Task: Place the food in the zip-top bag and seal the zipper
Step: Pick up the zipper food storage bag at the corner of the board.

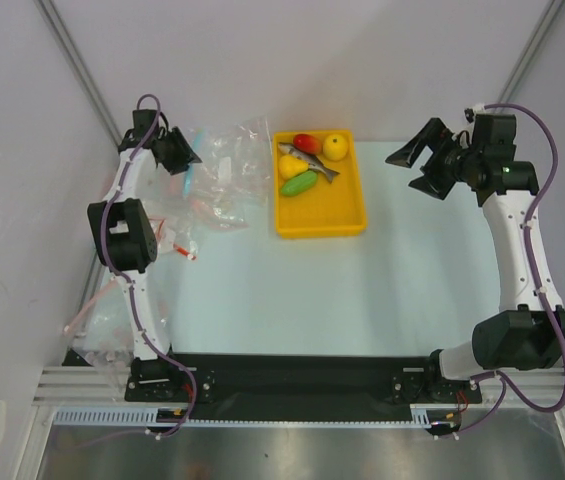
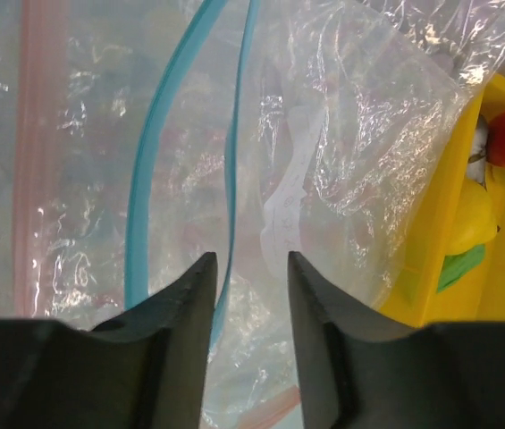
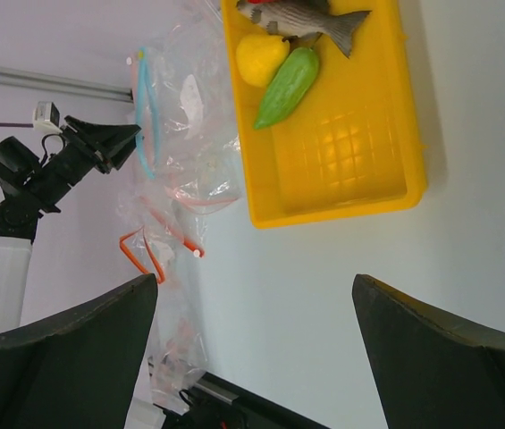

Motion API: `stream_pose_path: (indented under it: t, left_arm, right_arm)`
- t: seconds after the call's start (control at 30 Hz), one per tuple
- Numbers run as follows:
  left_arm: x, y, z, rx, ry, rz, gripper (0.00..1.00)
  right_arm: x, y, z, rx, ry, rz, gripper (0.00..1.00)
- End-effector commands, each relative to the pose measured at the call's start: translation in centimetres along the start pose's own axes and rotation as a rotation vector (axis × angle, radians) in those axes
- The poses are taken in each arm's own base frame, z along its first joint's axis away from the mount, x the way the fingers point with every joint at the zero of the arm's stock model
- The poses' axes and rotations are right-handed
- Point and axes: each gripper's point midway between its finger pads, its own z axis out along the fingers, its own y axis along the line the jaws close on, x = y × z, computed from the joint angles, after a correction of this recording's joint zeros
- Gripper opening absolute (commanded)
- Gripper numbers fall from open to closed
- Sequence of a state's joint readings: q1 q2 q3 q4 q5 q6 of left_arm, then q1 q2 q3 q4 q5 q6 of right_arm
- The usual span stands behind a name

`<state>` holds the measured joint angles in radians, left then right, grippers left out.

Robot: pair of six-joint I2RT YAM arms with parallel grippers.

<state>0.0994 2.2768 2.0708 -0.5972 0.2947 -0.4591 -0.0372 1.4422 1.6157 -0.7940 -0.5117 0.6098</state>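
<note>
Clearly the bag [image 1: 227, 165] is not yet in use. It lies crumpled at the far left of the desk [image 1: 362, 290], just beside the yellow tray [image 1: 322, 222], in a heap with other clear bags that have pink strips [image 2: 29, 152]. Its teal zipper [image 2: 145, 179] shows as two bands drawn a little apart, so the mouth looks unsealed, and it probably needs opening wider before anything goes in.

All the food sits in the far end of the tray: the grey fish [image 1: 309, 160], the red fruit [image 1: 306, 142], the two yellow fruits [image 1: 335, 146] and [image 1: 290, 166], and the green vegetable [image 1: 299, 183]. None of it is in the bag, so the task seems to be at its start.

The left arm [image 1: 122, 230] reaches over the heap. Its jaws are spread and hold nothing. In the left wrist view one teal band runs down into the gap between them, which suggests they are lined up to pinch that edge and hold the mouth open. I cannot tell whether they touch the plastic.

The right arm [image 1: 517, 230] hangs well to the right of the tray. Its jaws are spread wide and empty, likely placed to pick up the food once the bag is held. The slippery, crinkled film and the neighbouring bags could make a clean pinch awkward.
</note>
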Motion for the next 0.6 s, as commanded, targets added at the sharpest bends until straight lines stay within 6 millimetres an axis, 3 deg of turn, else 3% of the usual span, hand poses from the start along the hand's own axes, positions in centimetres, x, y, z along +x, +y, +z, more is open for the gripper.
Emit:
stream_pose_path:
  t: [0.0, 0.17, 0.2, 0.43, 0.57]
  left_arm:
    - [-1.7, -2.7, -0.9, 0.104, -0.050, 0.020, 0.40]
    - [-0.9, -2.7, -0.9, 0.121, -0.036, 0.041, 0.05]
    - [-0.8, -2.8, -1.0, 0.125, -0.033, 0.042, 0.02]
    - [0.2, -3.4, -2.3, 0.146, -0.017, 0.054, 0.00]
    - [0.2, -6.0, -5.1, 0.185, -0.052, 0.111, 0.00]
  right_arm:
    - [-0.1, 0.5, -1.2, -0.010, -0.029, -0.006, 0.97]
    - [0.1, 0.1, -0.8, -0.005, -0.025, 0.009, 0.97]
    - [0.2, 0.0, -0.7, -0.004, -0.022, 0.013, 0.97]
    - [-0.3, 0.9, -0.6, -0.038, -0.026, -0.013, 0.97]
    - [-0.5, 1.1, 0.1, -0.020, -0.010, -0.034, 0.93]
